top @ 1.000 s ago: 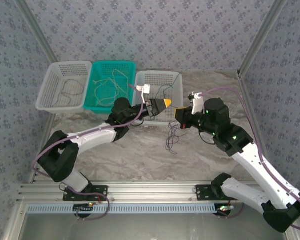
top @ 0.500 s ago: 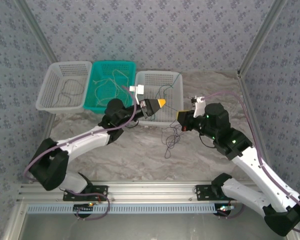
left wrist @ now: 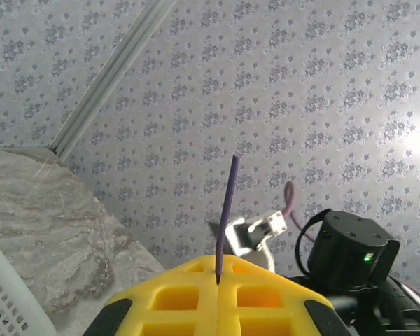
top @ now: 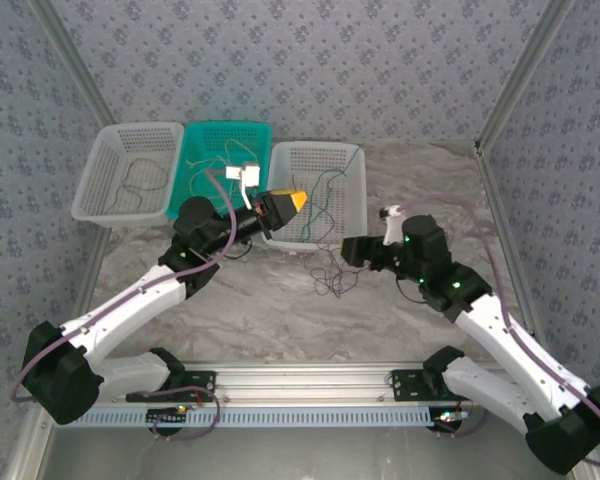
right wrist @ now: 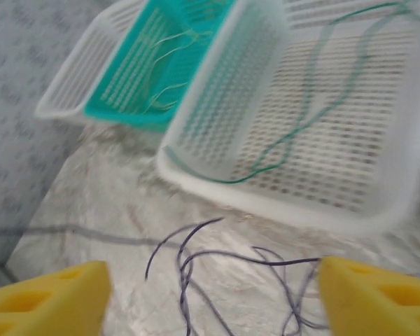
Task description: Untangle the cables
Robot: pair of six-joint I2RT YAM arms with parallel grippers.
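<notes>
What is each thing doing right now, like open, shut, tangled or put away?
Left gripper: shut, pinching a purple cable.
Right gripper: open, holding nothing.
Dark cables: loose tangle on the table.
Green cable: lying in the right white basket.
Cream cables: lying in the teal basket.
Thin dark cable: lying in the left white basket.

teal basket (top: 227, 165) | green cable (right wrist: 262, 166) | dark-purple cable (right wrist: 266, 257) | yellow left tool (left wrist: 218, 285) | grey-marbled table (top: 240, 300)
</notes>
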